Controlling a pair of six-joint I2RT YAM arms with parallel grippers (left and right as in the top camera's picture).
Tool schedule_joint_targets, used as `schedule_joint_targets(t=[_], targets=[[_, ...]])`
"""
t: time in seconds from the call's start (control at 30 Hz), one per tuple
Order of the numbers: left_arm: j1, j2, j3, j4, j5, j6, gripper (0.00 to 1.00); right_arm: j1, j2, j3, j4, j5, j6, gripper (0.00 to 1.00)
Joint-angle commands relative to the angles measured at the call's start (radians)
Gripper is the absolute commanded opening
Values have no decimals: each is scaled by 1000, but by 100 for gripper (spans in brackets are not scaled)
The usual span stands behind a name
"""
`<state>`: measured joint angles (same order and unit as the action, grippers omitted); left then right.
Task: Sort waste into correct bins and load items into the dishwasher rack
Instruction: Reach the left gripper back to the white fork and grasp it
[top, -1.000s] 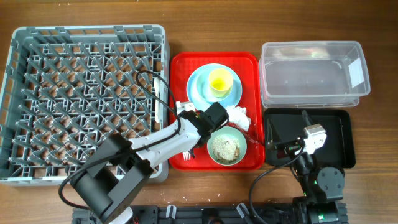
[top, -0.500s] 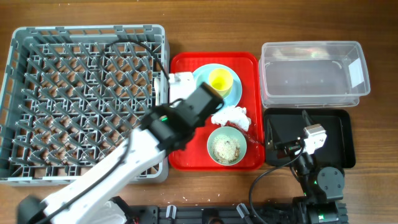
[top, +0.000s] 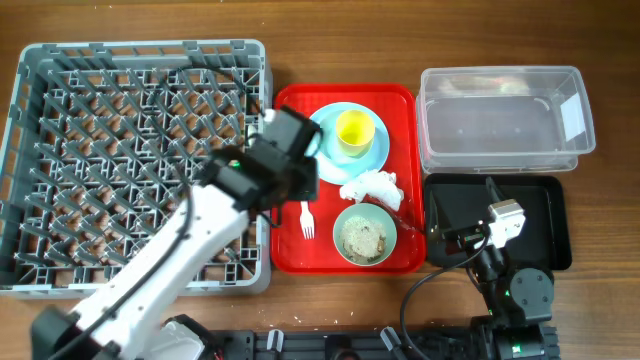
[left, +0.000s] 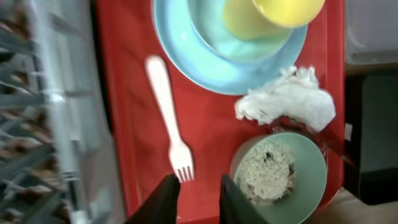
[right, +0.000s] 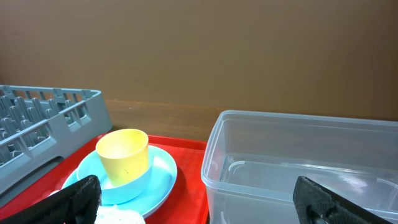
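Observation:
A white fork (top: 307, 220) lies loose on the red tray, left of the pale green bowl (top: 365, 233), which holds beige food scraps (top: 362, 237). The crumpled napkin (top: 372, 187) lies between the bowl and the light blue plate (top: 325, 150). The yellow cup (top: 355, 130) stands on the plate. My left gripper (top: 288, 165) hovers over the tray's left edge. In the left wrist view its fingers (left: 199, 199) are slightly apart and empty, just past the fork's tines (left: 182, 168). My right gripper (right: 205, 208) is wide open and empty. The spoon is out of view.
The grey dishwasher rack (top: 30, 150) fills the left side. The red tray (top: 290, 255) sits in the middle. The clear tub (top: 500, 118) stands at back right, with the black tray (top: 550, 215) in front of it, under my parked right arm (top: 470, 238).
My left arm has risen and hardly moved sideways, staying over the tray's left edge. The fork now lies uncovered on the tray. The right arm has not moved.

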<state>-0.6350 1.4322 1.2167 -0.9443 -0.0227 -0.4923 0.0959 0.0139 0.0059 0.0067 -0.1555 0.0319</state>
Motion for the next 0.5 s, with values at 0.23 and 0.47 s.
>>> schedule_joint_targets(t=[0.23,0.47], targets=[[-131,425,-9,2,6,-206,42,1,-3,-1,3,6,-6,100],[-134,464,-25,10,-57,-228,45,1,-3,-1,3,6,-5,100]])
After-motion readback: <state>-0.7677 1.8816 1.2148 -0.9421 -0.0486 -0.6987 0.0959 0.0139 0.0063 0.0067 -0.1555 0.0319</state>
